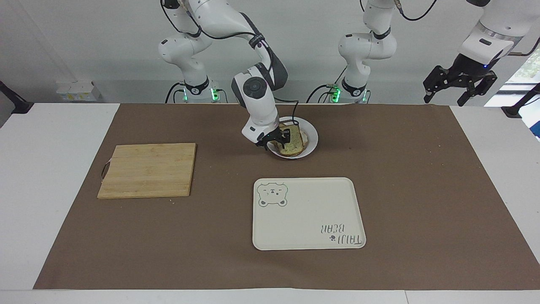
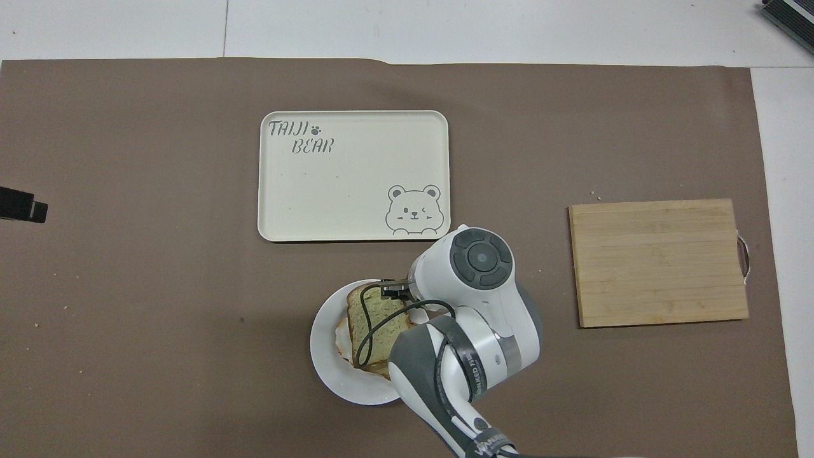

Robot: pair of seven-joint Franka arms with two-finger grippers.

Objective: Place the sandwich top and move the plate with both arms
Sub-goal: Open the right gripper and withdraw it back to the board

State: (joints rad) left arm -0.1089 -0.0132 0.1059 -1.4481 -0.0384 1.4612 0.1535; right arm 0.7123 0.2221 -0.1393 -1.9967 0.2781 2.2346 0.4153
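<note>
The sandwich top [image 1: 294, 143], a pale slice with a brown crust, lies flat on the stacked sandwich on the small white plate [image 1: 312, 141]. It also shows in the overhead view [image 2: 375, 321], on the plate [image 2: 327, 366], with egg white peeking out under it. My right gripper [image 1: 275, 140] is open, low at the plate's edge on the cutting board's side, with one finger by the slice's edge. In the overhead view the right arm's wrist covers it. My left gripper [image 1: 460, 83] waits open, raised over the left arm's end of the table.
A cream tray with a bear drawing [image 1: 308, 213] lies farther from the robots than the plate. A wooden cutting board [image 1: 148, 169] lies toward the right arm's end. A brown mat [image 1: 422, 190] covers the table.
</note>
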